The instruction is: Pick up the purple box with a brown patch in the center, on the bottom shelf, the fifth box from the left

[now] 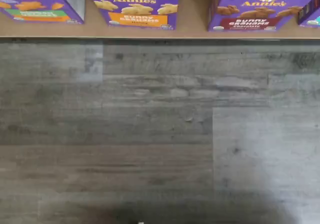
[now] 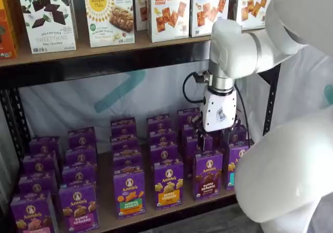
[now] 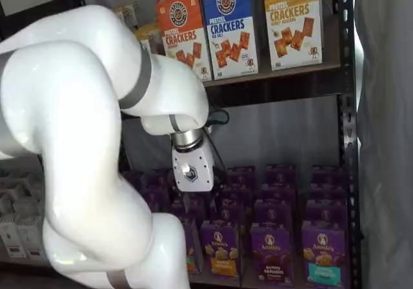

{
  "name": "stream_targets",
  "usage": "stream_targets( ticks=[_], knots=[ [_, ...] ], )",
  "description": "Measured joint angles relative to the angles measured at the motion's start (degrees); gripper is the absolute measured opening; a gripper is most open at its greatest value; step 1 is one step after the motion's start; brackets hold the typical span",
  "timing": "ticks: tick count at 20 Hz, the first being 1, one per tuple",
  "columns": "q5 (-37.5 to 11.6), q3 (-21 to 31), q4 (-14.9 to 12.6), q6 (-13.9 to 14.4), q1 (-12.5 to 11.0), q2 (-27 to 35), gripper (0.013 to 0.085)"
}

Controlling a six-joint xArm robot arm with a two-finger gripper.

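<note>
The purple box with the dark brown "Bunny Grahams" band stands in the front row of the bottom shelf (image 1: pixel 192 14); it shows in the wrist view (image 1: pixel 250 9) and in both shelf views (image 2: pixel 208 175) (image 3: pixel 271 250). An orange-band carton (image 2: pixel 168 183) is on its left and a teal-band carton (image 3: pixel 322 253) on its right. My gripper (image 2: pixel 210 137), a white body with dark fingers, hangs in front of the purple box, over the floor before the shelf. It also shows in a shelf view (image 3: pixel 187 202). The fingers blend with the cartons, so I cannot tell their gap. Nothing is held.
Several rows of purple cartons fill the bottom shelf (image 2: pixel 106 212). The upper board carries cracker boxes (image 2: pixel 169 9). Black rack posts (image 2: pixel 270 103) stand at the sides. Grey plank floor (image 1: pixel 150 134) lies in front of the shelf. The white arm (image 3: pixel 77 140) blocks much of a shelf view.
</note>
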Motion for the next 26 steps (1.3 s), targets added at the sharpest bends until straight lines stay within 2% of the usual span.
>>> stream_targets(
  ticks=[8, 13, 18, 23, 26],
  knots=[
    [-14.66, 0.21, 2.06, -2.47, -0.70, 12.22, 0.0850],
    [-18.78, -1.69, 1.66, -2.31, -0.75, 19.26, 0.0850],
    [-22.74, -3.95, 2.36, -3.71, -1.45, 26.67, 0.0850],
    [-28.11, -6.22, 0.32, -2.98, -2.47, 34.35, 0.0850],
    [-33.04, -7.92, 3.04, -6.10, -2.88, 40.02, 0.0850]
  ],
)
